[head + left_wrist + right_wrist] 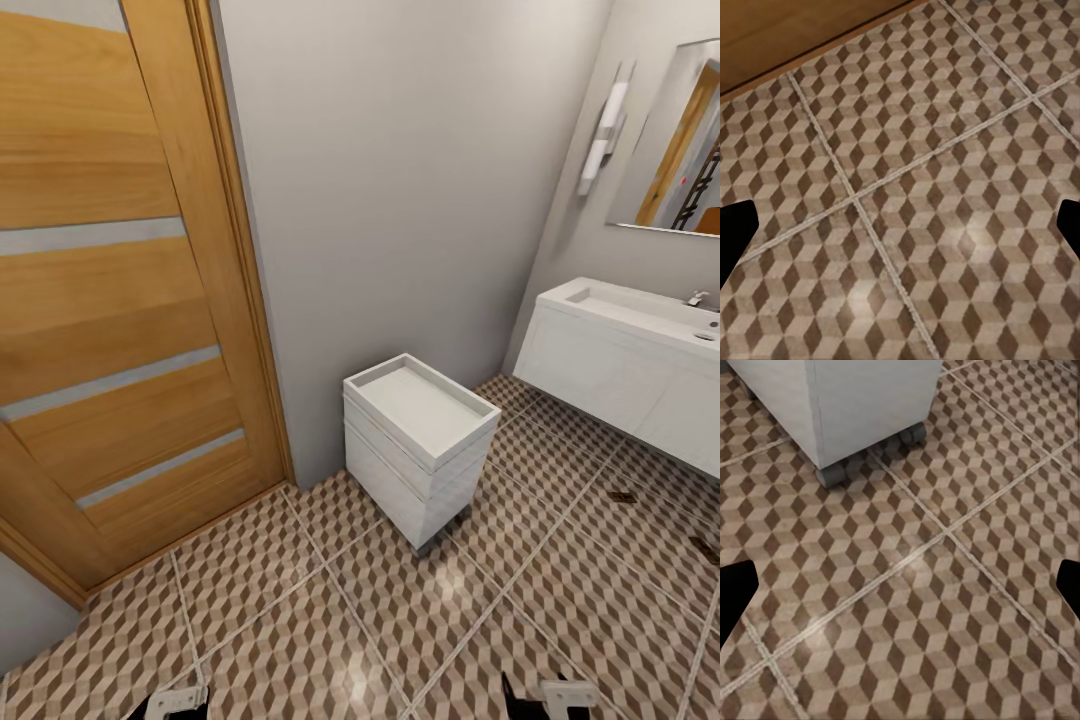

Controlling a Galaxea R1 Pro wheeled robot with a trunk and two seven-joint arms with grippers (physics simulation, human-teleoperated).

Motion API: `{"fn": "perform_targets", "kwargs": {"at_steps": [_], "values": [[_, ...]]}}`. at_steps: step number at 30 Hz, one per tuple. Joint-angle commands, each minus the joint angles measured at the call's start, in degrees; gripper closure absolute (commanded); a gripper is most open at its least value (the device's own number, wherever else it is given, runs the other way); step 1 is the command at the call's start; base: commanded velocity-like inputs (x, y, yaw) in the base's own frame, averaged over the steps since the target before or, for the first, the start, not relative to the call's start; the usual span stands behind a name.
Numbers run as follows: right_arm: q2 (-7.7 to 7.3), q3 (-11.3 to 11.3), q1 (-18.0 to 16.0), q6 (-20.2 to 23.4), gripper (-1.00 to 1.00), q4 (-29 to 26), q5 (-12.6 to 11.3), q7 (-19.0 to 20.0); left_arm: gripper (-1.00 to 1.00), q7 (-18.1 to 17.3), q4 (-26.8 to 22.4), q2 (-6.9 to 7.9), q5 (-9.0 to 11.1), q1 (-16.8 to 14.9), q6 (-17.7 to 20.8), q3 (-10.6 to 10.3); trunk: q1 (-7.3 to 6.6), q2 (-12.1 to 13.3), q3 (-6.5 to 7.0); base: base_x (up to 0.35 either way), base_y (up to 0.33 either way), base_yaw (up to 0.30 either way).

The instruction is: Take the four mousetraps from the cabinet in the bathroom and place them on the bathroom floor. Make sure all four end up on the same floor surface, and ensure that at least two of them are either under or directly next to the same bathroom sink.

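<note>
Two small dark flat plates lie on the bathroom floor (330,620) at the right, and they look like mousetraps: one mousetrap (622,496) just below the front of the sink (640,315), the other mousetrap (705,548) a little nearer. The sink is a white wall-hung basin with a chrome tap (697,298). The cabinet is in view ahead. My left gripper (900,232) hangs open over bare cube-pattern tiles, its tip at the picture's lower edge (178,703). My right gripper (900,592) is open too, over tiles, low in the head view (555,697). Both hold nothing.
A small white drawer unit (420,440) on castors stands against the grey wall ahead; its base (847,405) is close beyond my right gripper. A wooden door (110,300) is at the left. A mirror (680,140) and wall lamp (605,125) hang above the sink.
</note>
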Motion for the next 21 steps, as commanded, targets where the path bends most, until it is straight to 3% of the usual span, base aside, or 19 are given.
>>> {"fn": "perform_targets", "kwargs": {"at_steps": [1, 21], "values": [[0.0, 0.5, 0.0, -0.1, -1.0, 0.0, -0.7, -0.1, -1.0, -0.1, 0.2, 0.0, 0.1, -0.1, -0.3, 0.2, 0.0, 0.0, -0.05, 0.0, 0.0, 0.0], [0.18, 0.4, 0.0, -0.2, -1.0, -0.1, -1.6, -0.1, -1.0, 0.0, 0.2, -0.01, 0.1, -0.1, -0.2, 0.2, 0.0, 0.0, -0.05, 0.0, 0.0, 0.004]]}}
